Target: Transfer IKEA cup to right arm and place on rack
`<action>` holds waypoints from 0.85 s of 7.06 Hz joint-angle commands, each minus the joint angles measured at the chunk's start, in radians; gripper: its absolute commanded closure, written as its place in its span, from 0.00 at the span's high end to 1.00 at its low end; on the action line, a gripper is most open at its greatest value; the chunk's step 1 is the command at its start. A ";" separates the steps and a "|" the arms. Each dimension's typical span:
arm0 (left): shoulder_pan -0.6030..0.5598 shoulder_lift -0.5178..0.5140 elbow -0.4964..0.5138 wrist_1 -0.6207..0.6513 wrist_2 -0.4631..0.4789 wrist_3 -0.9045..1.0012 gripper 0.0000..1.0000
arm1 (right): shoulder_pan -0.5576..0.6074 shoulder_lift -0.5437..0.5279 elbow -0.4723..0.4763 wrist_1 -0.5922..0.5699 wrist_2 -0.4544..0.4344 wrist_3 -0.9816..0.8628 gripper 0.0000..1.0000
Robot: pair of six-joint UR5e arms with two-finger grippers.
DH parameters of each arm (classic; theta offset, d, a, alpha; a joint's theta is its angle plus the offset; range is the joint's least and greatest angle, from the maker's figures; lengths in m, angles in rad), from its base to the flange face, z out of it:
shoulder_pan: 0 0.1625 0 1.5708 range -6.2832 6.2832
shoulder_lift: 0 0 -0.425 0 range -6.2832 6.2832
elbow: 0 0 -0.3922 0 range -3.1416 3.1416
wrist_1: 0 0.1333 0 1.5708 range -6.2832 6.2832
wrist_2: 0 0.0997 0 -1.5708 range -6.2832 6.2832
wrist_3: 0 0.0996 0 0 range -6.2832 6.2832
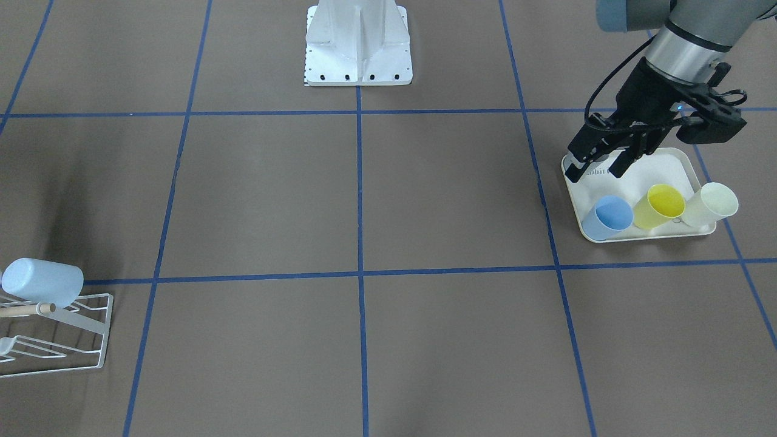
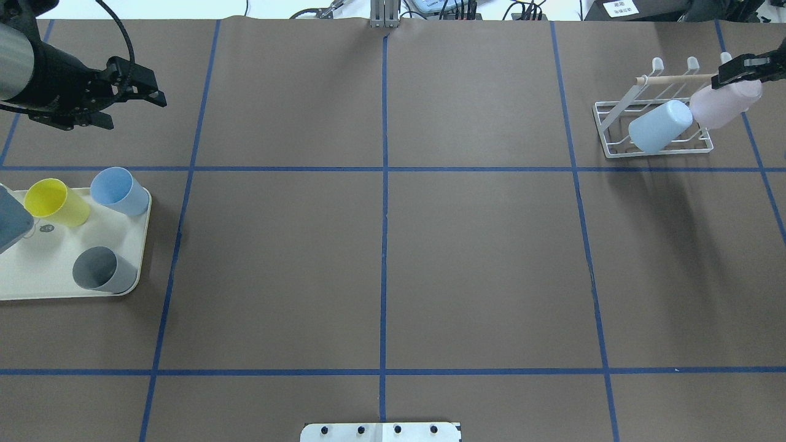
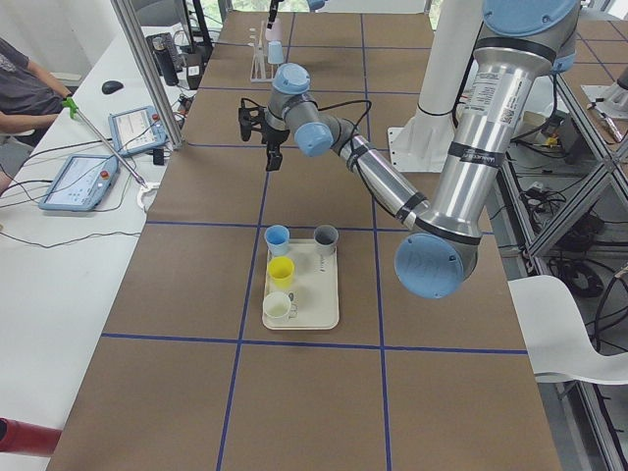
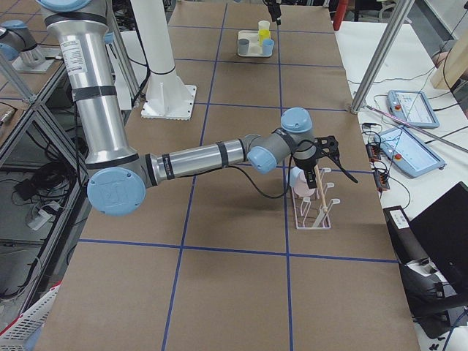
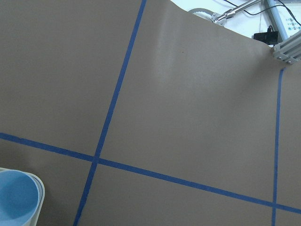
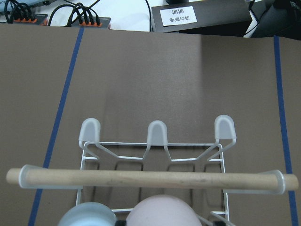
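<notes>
pink cup [image 2: 724, 103]: pale pink, plain and matte, tapering sides. its rounded closed end fills the bottom middle of the right wrist view.
where it is: at the rack [image 2: 614, 126], on the end nearer the right arm. it is tilted, with the closed end up and the mouth down toward the wires, just beside a light blue cup [image 2: 660, 126] that leans the same way.
rack: white wire with three upturned prongs and a pale wooden dowel [image 6: 150, 179] across the top, standing on the brown table [image 2: 381, 258].
right gripper [image 2: 740, 69]: black, right against the upper end of the pink cup. i cannot tell whether the jaws clamp it or stand apart.
left gripper [image 1: 601, 167]: jaws spread with nothing between them, hanging high above the table, just off the blue cup's corner of the tray [image 2: 37, 270].
tray: cream, holding a yellow cup [image 2: 56, 201], a blue cup [image 2: 120, 190], a grey cup [image 2: 103, 270] and a cream cup [image 1: 710, 205], all upright and well apart from the rack.
</notes>
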 commanded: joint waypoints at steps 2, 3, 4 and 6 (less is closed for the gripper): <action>0.000 -0.001 -0.001 0.000 -0.002 -0.001 0.98 | -0.022 0.000 -0.009 0.002 -0.012 0.001 0.13; 0.000 -0.001 -0.001 0.001 -0.002 -0.001 0.98 | -0.041 0.002 -0.013 0.003 -0.014 0.003 0.24; 0.000 0.000 -0.001 0.000 -0.002 -0.001 0.98 | -0.051 0.002 -0.015 0.008 -0.026 0.003 0.46; 0.000 0.008 -0.001 0.009 0.000 0.001 0.98 | -0.067 0.002 -0.016 0.012 -0.053 0.003 0.98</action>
